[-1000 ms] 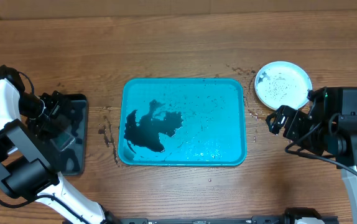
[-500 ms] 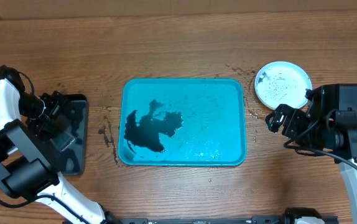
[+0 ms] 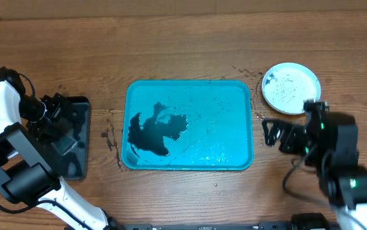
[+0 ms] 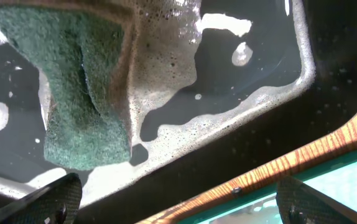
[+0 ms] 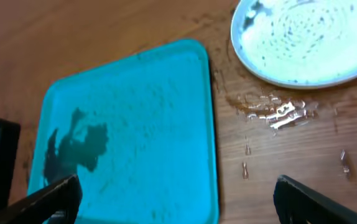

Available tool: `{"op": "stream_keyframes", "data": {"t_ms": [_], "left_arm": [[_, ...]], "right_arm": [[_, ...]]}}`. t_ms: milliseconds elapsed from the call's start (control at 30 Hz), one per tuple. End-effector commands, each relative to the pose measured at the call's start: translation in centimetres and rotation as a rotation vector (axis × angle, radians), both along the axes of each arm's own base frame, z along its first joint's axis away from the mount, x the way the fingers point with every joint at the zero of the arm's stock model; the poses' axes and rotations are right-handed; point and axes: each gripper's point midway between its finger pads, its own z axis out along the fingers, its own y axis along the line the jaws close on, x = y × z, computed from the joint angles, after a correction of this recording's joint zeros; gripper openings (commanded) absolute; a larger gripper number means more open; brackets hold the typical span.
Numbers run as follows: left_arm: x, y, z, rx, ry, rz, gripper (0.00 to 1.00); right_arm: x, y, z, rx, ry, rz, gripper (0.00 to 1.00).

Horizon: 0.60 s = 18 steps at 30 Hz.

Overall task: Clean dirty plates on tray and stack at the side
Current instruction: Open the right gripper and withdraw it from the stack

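A white plate (image 3: 290, 87) with black specks sits on the table to the right of the turquoise tray (image 3: 238, 96); it also shows in the right wrist view (image 5: 306, 40). No other plate is in view. The tray holds a black smear (image 3: 153, 131) and specks, and shows in the right wrist view (image 5: 166, 93). My right gripper (image 3: 274, 133) is open and empty, just right of the tray's right rim, below the plate. My left gripper (image 3: 61, 118) is open over the black tray (image 3: 78, 128), above a green sponge (image 4: 82, 87) lying in soapy water.
The smaller black tray (image 4: 253, 118) holds foamy water at the far left. Water drops and black specks lie on the wooden table between the turquoise tray and the plate (image 5: 272, 112), and left of the tray (image 3: 110, 137).
My right arm has swung left and toward the front, bringing the gripper closer to the tray's right rim. The left arm, the plate and the tray have not moved.
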Motion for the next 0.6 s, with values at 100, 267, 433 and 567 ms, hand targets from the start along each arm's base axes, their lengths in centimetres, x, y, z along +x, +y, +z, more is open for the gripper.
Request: {"op": "stream_keyframes", "data": {"t_ms": [100, 267, 433, 567], "left_arm": [[0.1, 0.2, 0.7, 0.008, -0.021, 0.002, 1.00], [0.1, 0.2, 0.7, 0.008, -0.021, 0.002, 1.00], [0.1, 0.2, 0.7, 0.008, -0.021, 0.002, 1.00], [0.1, 0.2, 0.7, 0.008, -0.021, 0.002, 1.00]], "right_arm": [[-1.7, -0.2, -2.4, -0.050, -0.097, 0.043, 1.00], [-0.8, 0.3, -1.8, -0.031, -0.312, 0.063, 1.00], [-1.2, 0.3, -1.5, -0.024, -0.478, 0.060, 1.00], [-1.4, 0.3, -2.0, -0.021, -0.563, 0.057, 1.00]]}}
